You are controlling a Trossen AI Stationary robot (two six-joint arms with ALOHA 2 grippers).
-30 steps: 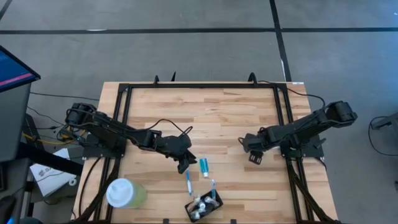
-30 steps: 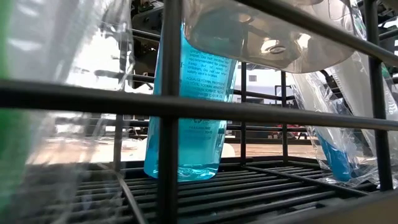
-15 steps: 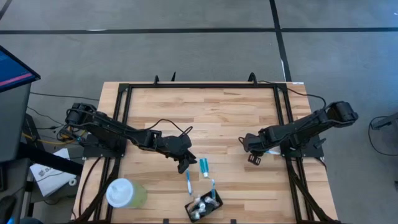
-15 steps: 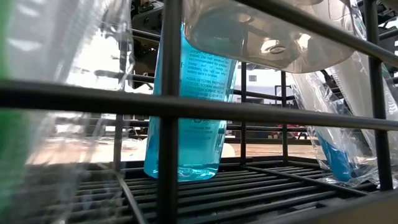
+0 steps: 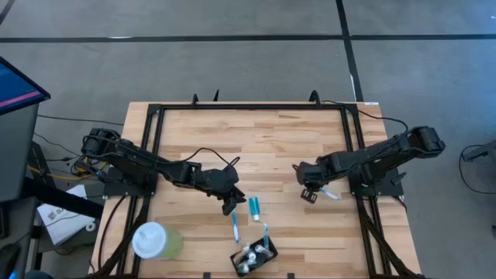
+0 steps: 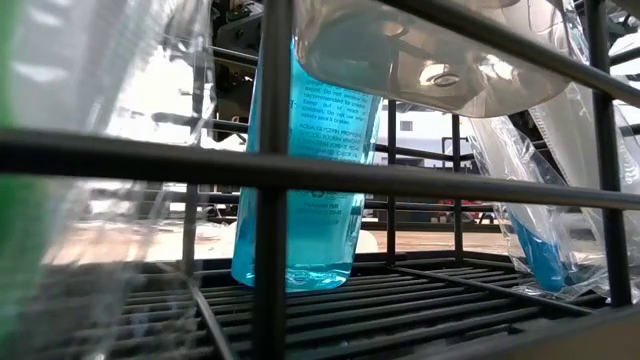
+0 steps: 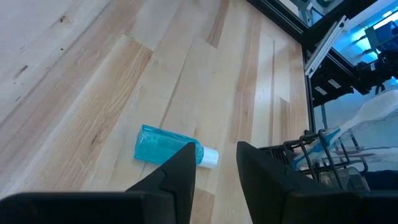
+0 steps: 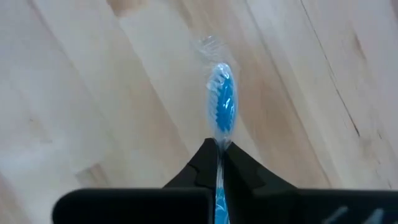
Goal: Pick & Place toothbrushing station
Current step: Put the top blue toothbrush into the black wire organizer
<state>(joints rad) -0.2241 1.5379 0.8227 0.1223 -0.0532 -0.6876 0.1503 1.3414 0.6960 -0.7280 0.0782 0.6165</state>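
Note:
The black wire holder stands at the table's near edge with tubes and wrapped brushes in it; the low view looks through its bars at a teal tube. A loose teal tube and a toothbrush lie flat on the wood just beyond it. My left gripper is open beside that tube, touching nothing. My right gripper is right of centre, shut on a plastic-wrapped toothbrush with a blue head. My right gripper pinches the wrapped toothbrush between its two fingers just behind the blue head. The brush runs along the fingers. Its head sticks out past the fingertips and its white handle trails back under the wrist. I cannot tell whether it is clear of the table.
A pale green cup with a white lid stands at the near left corner. A black frame runs round the tabletop. Bare wood lies across the far half.
My right gripper has moved a little toward the table's left and has shut on the wrapped toothbrush. The brush's white handle now shows behind it.

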